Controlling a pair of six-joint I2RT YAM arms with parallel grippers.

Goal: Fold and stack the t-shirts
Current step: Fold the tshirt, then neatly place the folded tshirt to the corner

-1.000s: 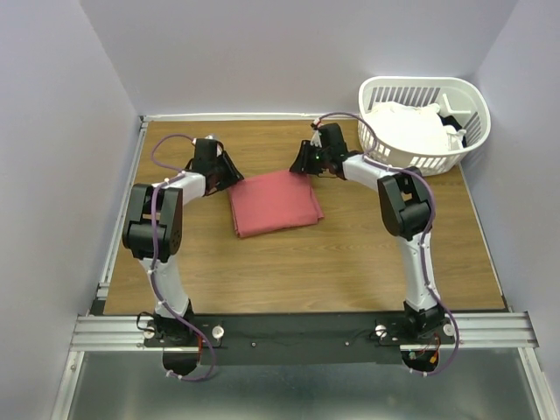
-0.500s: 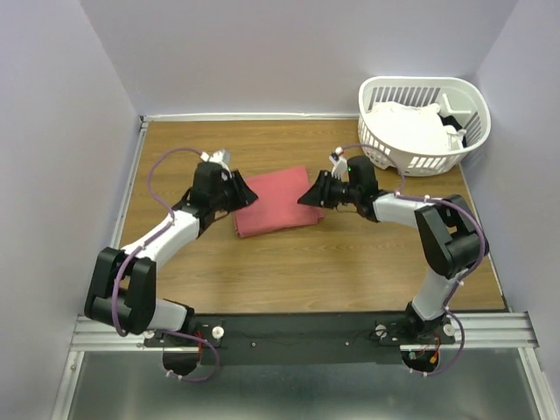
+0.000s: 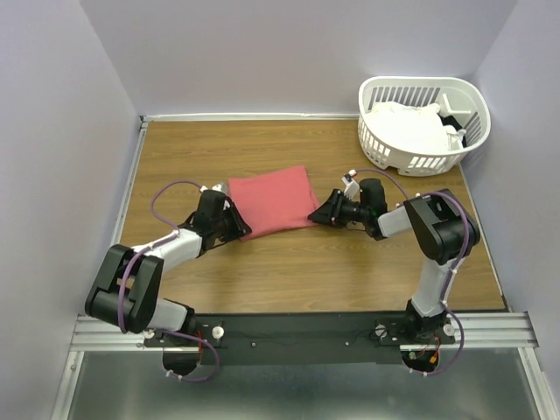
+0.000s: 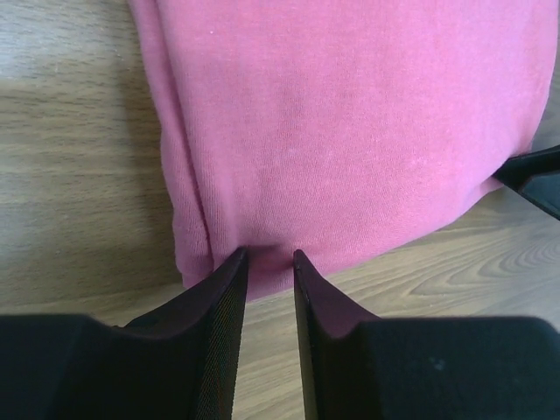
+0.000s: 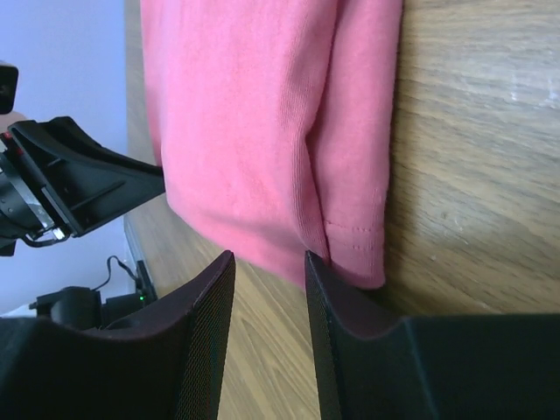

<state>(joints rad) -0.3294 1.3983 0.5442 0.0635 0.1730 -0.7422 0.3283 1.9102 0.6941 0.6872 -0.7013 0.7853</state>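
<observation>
The coral-red t-shirt (image 3: 271,199) lies folded flat in a rough square on the wooden table. It fills the left wrist view (image 4: 350,131) and the right wrist view (image 5: 262,114). My left gripper (image 3: 239,227) is low at the shirt's near-left corner, jaws slightly parted, tips (image 4: 269,255) touching the near edge. My right gripper (image 3: 321,213) is low at the near-right corner, jaws parted, with the folded edge at its tips (image 5: 269,255). White t-shirts (image 3: 407,127) lie heaped in the basket.
The white slatted laundry basket (image 3: 420,163) stands at the far right corner. Walls close the table (image 3: 306,271) on the left, back and right. The right gripper's tip shows in the left wrist view (image 4: 534,179); the left gripper shows in the right wrist view (image 5: 79,188).
Both grippers have moved from the shirt's far corners down toward me to its near corners. The red shirt has stayed in about the same place.
</observation>
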